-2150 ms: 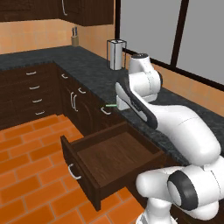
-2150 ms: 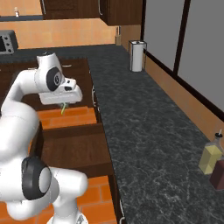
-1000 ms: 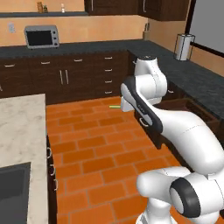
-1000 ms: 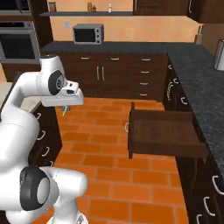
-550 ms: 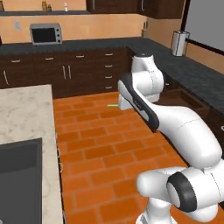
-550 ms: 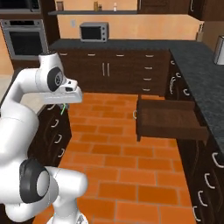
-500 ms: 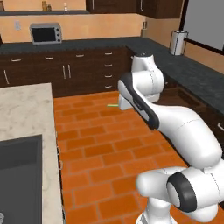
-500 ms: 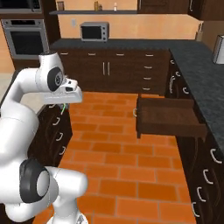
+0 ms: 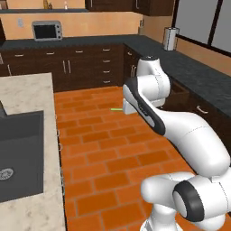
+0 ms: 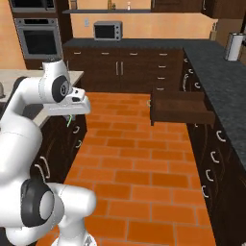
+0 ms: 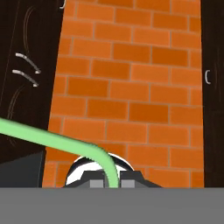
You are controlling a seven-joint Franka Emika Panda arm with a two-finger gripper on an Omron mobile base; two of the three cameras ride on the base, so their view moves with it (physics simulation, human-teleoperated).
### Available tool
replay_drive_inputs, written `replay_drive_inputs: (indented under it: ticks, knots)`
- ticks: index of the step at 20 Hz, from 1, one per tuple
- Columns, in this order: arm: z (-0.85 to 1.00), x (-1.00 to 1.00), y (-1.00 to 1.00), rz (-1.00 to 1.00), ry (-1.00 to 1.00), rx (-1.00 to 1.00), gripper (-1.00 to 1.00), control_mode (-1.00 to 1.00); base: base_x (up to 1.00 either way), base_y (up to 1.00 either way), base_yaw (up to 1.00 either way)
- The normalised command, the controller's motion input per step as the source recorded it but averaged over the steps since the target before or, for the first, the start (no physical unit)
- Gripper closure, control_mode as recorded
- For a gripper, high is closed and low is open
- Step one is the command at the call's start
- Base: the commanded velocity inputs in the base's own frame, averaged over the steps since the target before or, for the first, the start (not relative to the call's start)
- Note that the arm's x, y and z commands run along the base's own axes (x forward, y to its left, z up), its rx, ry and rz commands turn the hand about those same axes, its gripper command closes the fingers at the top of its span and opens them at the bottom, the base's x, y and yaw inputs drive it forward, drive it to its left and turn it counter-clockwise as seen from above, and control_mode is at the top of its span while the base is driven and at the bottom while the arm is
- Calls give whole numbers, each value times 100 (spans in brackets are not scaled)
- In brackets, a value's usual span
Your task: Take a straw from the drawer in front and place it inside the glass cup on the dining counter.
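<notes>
Item: straw (image 11: 52, 141), clamped in your closed gripper (image 11: 112, 181) above the brick floor (image 9: 108, 153); the base has swung from the open drawer (image 10: 181, 111) toward the dining counter (image 9: 27, 90), so transport is underway.

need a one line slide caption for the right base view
Gripper shut on the light-green straw over brick floor beside the dining counter; the drawer stands open behind.
</notes>
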Motion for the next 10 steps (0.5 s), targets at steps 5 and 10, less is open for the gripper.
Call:
replay_drive_inputs:
  ticks: [5,10]
  knots:
    - [0,0,0,0,0,0,100,100,-99,0,0]
    - [0,0,0,0,0,0,100,100,-96,5,0]
